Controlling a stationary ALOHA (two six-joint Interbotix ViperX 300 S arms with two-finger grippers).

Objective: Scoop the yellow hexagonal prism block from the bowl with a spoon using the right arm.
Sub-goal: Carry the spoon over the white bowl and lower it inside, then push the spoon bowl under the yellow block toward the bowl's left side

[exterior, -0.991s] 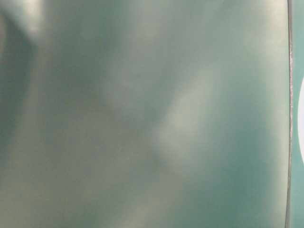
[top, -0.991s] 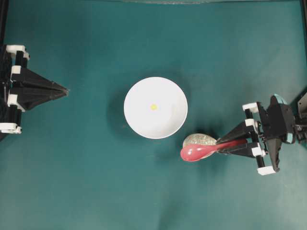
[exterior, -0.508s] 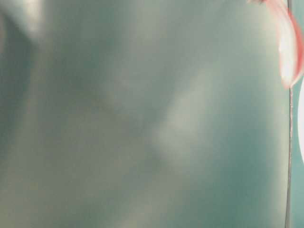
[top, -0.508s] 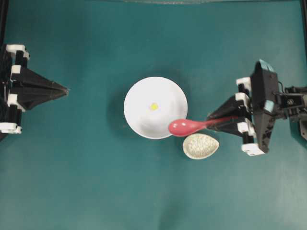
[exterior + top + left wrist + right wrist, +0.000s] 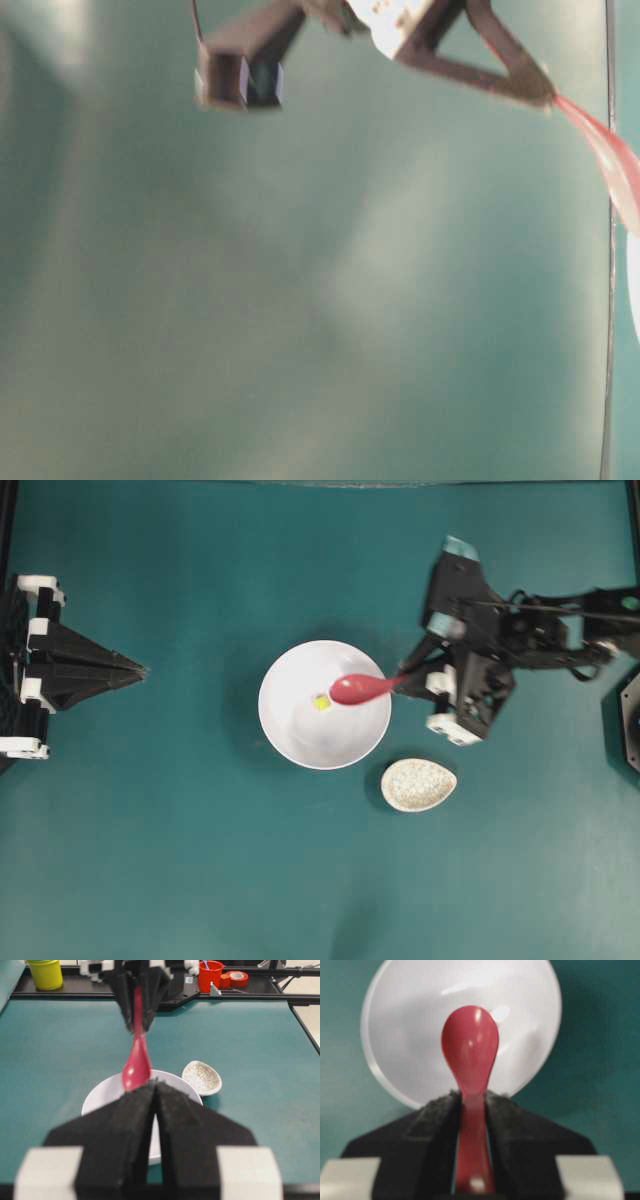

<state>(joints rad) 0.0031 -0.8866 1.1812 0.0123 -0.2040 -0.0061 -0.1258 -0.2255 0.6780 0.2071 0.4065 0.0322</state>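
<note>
The white bowl (image 5: 300, 732) sits mid-table with the tiny yellow block (image 5: 320, 702) near its centre. My right gripper (image 5: 405, 672) is shut on the handle of the pink-red spoon (image 5: 358, 688). The scoop hangs over the bowl's right half, just right of the block. In the right wrist view the spoon (image 5: 470, 1045) stands in front of the bowl (image 5: 405, 1015), clamped between the fingers (image 5: 442, 1110); the block is hidden there. My left gripper (image 5: 138, 668) is shut and empty at the far left, pointing toward the bowl (image 5: 100, 1097).
A small speckled beige dish (image 5: 418, 784) lies just right of and below the bowl, also in the left wrist view (image 5: 201, 1078). A yellow cup (image 5: 46, 972), a red cup (image 5: 210, 972) and a tape roll (image 5: 237, 979) stand beyond the table's far edge.
My right arm has carried the spoon from above the speckled dish up and left to over the bowl, with the scoop now beside the block. The left arm has not moved.
</note>
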